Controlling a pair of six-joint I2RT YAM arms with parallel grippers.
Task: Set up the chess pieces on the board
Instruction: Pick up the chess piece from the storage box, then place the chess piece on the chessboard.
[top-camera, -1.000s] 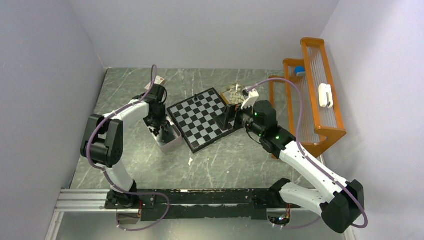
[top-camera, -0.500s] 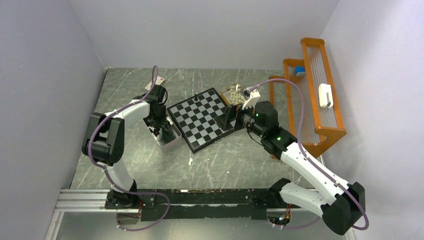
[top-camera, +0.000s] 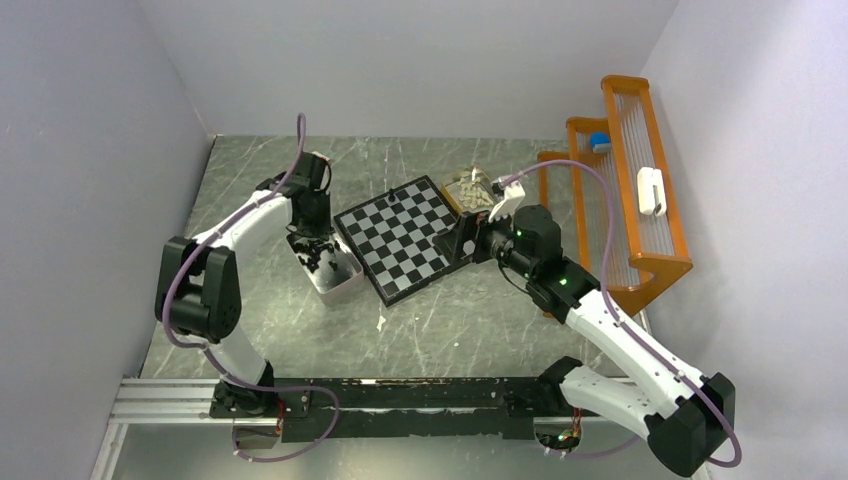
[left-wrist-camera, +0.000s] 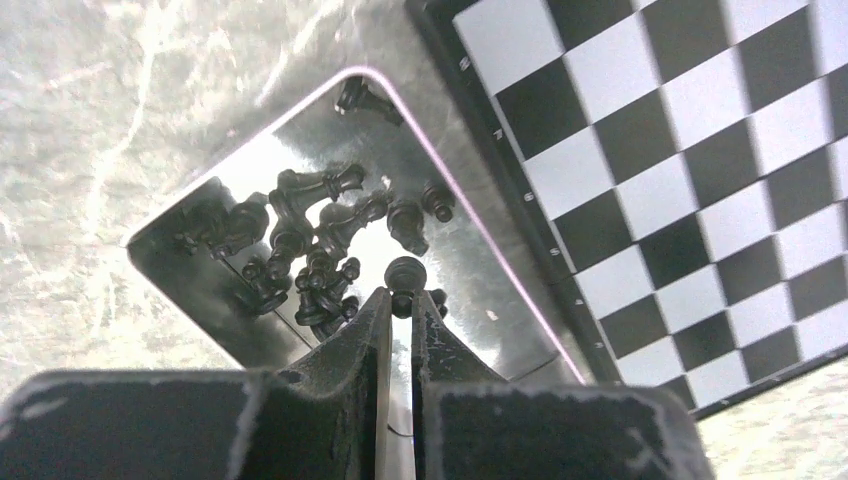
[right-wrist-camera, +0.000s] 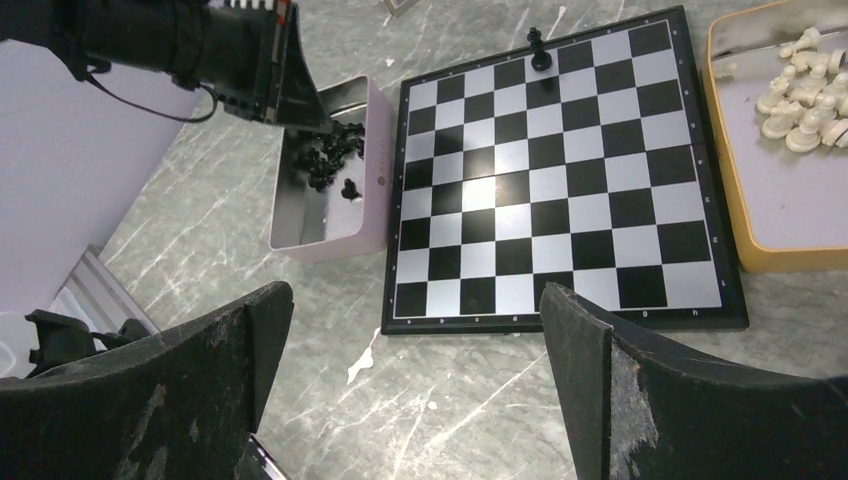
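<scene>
Near edge: both arm bases on a dark rail; a white scrap (top-camera: 381, 322) lies on the grey marbled table (top-camera: 450, 330) just past it.

Right end effector (right-wrist-camera: 415, 385): fingers spread wide, nothing between them, hanging over the table by the board's near-right edge.

The board (right-wrist-camera: 545, 170): lies flat mid-table, turned at an angle, black and pale checks. There are tiny coordinate marks along the dark rim, too small to read. One black piece (right-wrist-camera: 539, 50) stands on an edge square on the side away from the right wrist camera; the other squares are bare.

Pale box (right-wrist-camera: 325, 245): just beside the board's left edge, shiny inside. There is a small mark on its wall, unreadable. Black chessmen (left-wrist-camera: 310, 235) are heaped in it, mostly lying down.

Left end effector (left-wrist-camera: 400, 297): fingers pinched nearly together on a round-headed black piece (left-wrist-camera: 403, 271), over the box interior. Can't tell if it is clear of the heap.

Farther: the tan tray (right-wrist-camera: 790, 258) sits at the board's far-right side, with cream-white chessmen (right-wrist-camera: 805, 100) piled in it.

Far right by the wall: an orange rack (top-camera: 660, 265) with a blue object (top-camera: 599, 141) and a white object (top-camera: 650, 190) on it. No readable text anywhere.
</scene>
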